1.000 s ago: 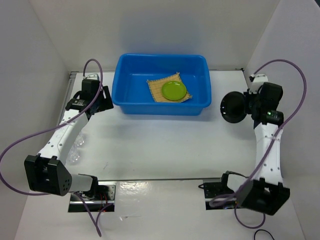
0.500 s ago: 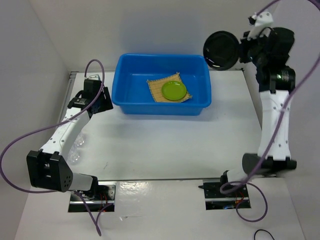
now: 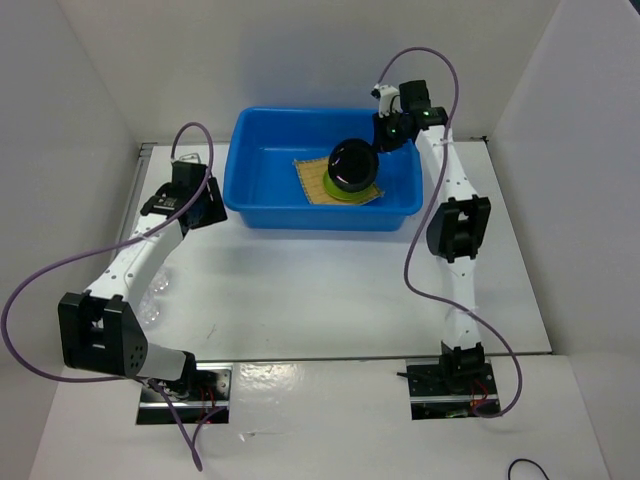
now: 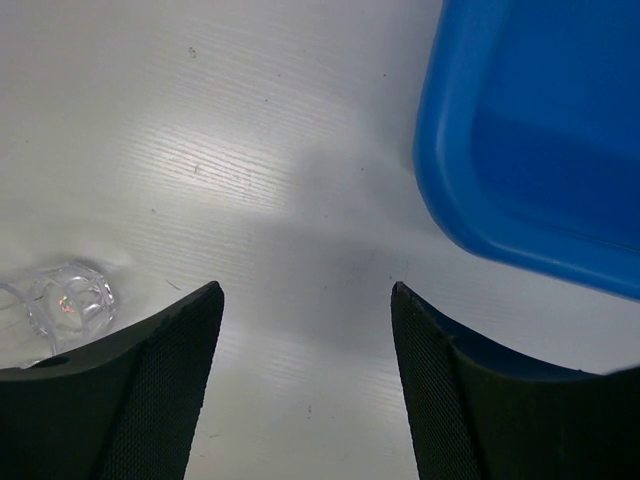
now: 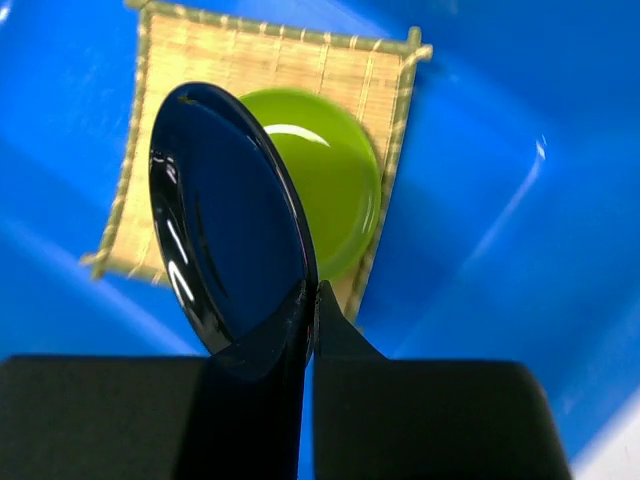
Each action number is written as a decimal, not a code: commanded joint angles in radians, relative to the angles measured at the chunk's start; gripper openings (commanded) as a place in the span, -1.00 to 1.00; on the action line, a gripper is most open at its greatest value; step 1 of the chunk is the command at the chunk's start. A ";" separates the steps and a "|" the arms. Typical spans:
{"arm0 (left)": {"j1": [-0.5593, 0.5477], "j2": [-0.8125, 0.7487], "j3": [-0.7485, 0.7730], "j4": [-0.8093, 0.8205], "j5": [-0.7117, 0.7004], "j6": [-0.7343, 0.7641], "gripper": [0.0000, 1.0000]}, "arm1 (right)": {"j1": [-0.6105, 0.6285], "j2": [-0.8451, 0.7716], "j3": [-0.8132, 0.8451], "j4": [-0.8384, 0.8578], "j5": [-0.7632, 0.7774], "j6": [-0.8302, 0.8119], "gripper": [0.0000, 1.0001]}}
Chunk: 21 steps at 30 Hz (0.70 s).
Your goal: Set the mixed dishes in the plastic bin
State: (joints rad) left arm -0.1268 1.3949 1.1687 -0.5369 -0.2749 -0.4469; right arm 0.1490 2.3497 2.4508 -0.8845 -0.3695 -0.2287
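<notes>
The right tool is pressed onto the rim of the small black dish, pinching it on edge, tilted, inside the blue plastic bin. The dish hangs just above the lime-green plate, which lies on the woven bamboo mat on the bin floor, right of centre. The left tool is spread wide and holds nothing, over the white worktop just beside the bin's left wall. A clear glass cup stands on the worktop near its left finger.
</notes>
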 commanded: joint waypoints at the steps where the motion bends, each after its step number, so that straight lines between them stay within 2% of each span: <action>1: 0.001 -0.008 -0.018 0.052 -0.047 -0.001 0.52 | 0.034 0.086 0.238 -0.057 -0.006 0.002 -1.00; 9: 0.001 0.025 -0.027 0.061 -0.086 -0.001 0.59 | 0.044 0.256 0.353 -0.077 -0.013 0.002 -1.00; 13: 0.001 0.036 -0.027 0.061 -0.086 -0.001 0.62 | 0.044 0.292 0.379 -0.087 0.015 0.002 -0.81; 15: 0.001 0.036 -0.027 0.061 -0.086 -0.001 0.65 | 0.044 0.292 0.379 -0.096 0.041 0.002 -0.81; 17: 0.001 0.036 -0.018 0.052 -0.105 -0.001 0.65 | 0.044 0.292 0.370 -0.096 0.081 0.002 -0.68; 18: 0.001 0.036 -0.018 0.042 -0.106 -0.012 0.65 | 0.044 0.268 0.355 -0.096 0.090 0.011 -0.56; 20: 0.001 0.026 -0.018 0.041 -0.147 -0.024 0.65 | 0.044 0.232 0.329 -0.096 0.099 0.011 0.25; 21: 0.001 0.026 -0.018 0.031 -0.159 -0.024 0.65 | 0.044 0.183 0.294 -0.096 0.099 0.011 0.49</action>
State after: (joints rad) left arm -0.1268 1.4311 1.1446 -0.5072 -0.3748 -0.4511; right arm 0.1902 2.6415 2.7686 -0.9699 -0.2974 -0.2192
